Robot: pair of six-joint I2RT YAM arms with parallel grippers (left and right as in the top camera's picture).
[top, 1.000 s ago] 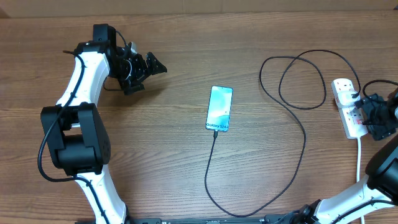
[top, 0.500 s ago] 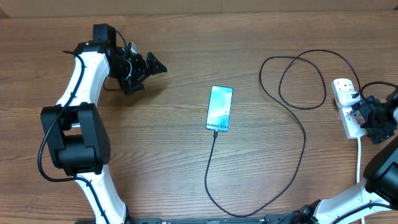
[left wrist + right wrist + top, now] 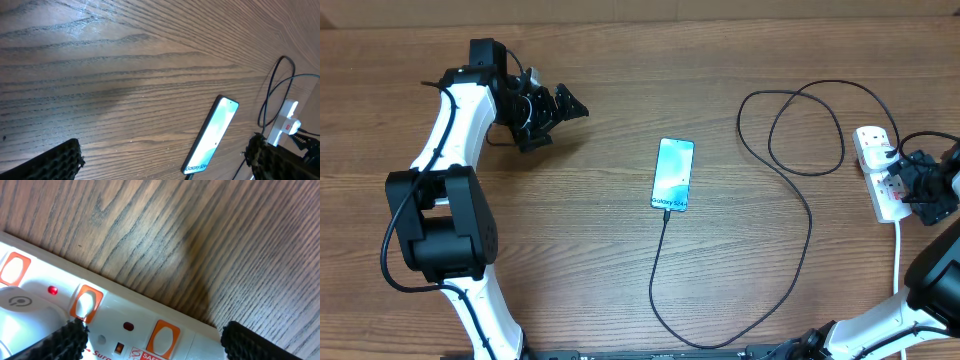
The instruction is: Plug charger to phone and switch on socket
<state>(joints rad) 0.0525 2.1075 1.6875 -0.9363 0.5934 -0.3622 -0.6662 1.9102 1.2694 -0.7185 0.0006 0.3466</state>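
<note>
Count on the desk [image 3: 620,60]: one phone [image 3: 672,175], one charger [image 3: 652,285], one socket [image 3: 870,160], two hands.

Phone: lies flat near the middle of the desk, screen up and lit light blue, with the "Galaxy" band at the end nearer the arm bases.

Charger: a single thin black cable. One end meets the phone's "Galaxy" edge; we cannot tell whether it is fully seated. From there it runs toward the near edge of the desk, sweeps round to the right, climbs and forms a loop just left of the socket.

Socket: a white strip at the far right of the desk. A white cord [image 3: 898,260] leaves its near end. In the right wrist view we count three orange-framed switches [image 3: 86,302] and two small indicator dots [image 3: 51,290], one glowing red and one dark.

Left hand [image 3: 552,122]: released, fingers spread wide with nothing between them, parked at the far left and well apart from the phone.

Right hand [image 3: 903,183]: released, fingers apart and straddling the socket from above, grasping nothing. We cannot tell whether it touches a switch.
</note>
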